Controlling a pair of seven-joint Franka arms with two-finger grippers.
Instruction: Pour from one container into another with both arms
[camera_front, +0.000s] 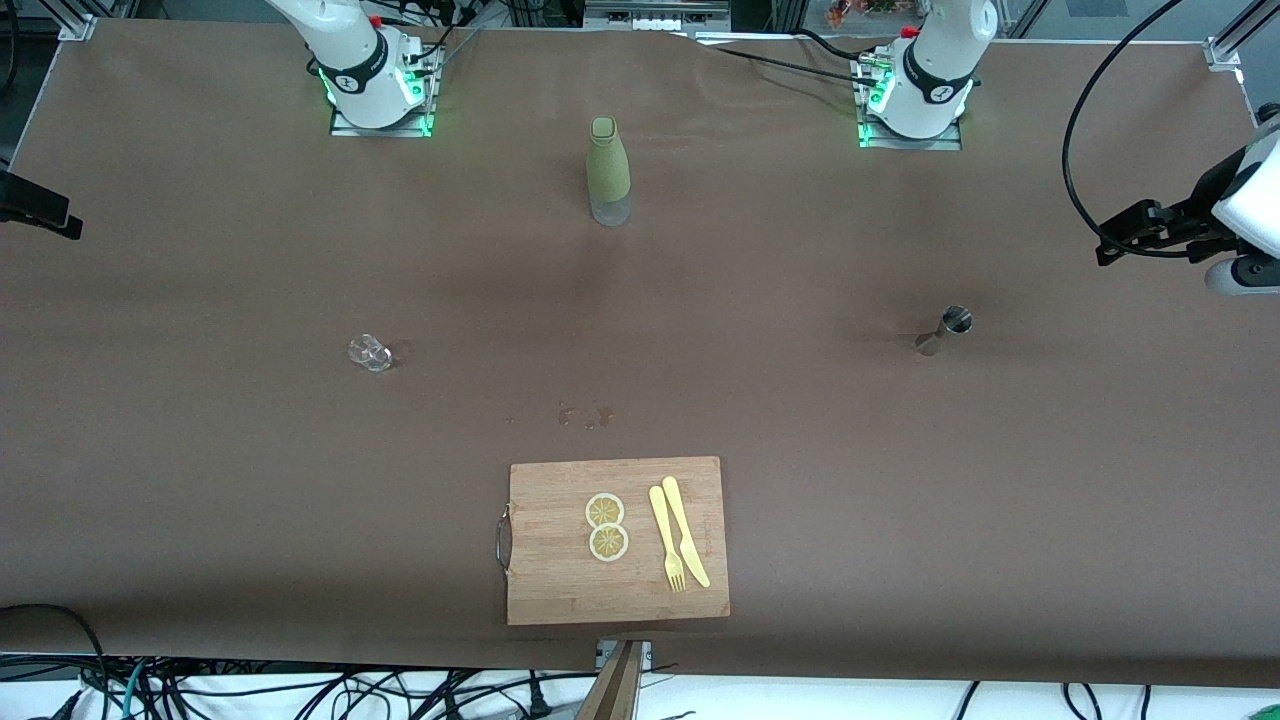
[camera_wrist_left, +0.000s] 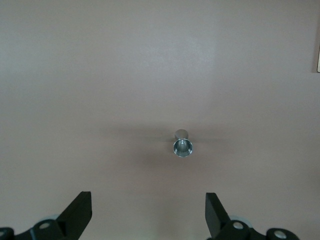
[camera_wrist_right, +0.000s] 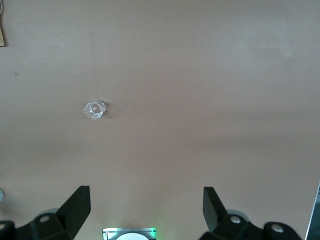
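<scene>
The small silver jigger (camera_front: 945, 331) stands upright on the brown table toward the left arm's end; the left wrist view looks down into its round rim (camera_wrist_left: 183, 145). The squat clear glass (camera_front: 371, 353) stands toward the right arm's end and shows in the right wrist view (camera_wrist_right: 94, 110). My left gripper (camera_wrist_left: 147, 193) hangs high over the table near the jigger, open and empty. My right gripper (camera_wrist_right: 145, 188) hangs high over the table near its own base, open and empty. In the front view both arms' hands show, at the edges.
A tall olive-green bottle (camera_front: 608, 170) stands between the two bases. A wooden cutting board (camera_front: 560, 590) lies near the front camera with two lemon slices (camera_front: 606, 526) and a yellow fork and knife (camera_front: 677, 540). Small wet spots (camera_front: 585, 415) mark the table just above the board.
</scene>
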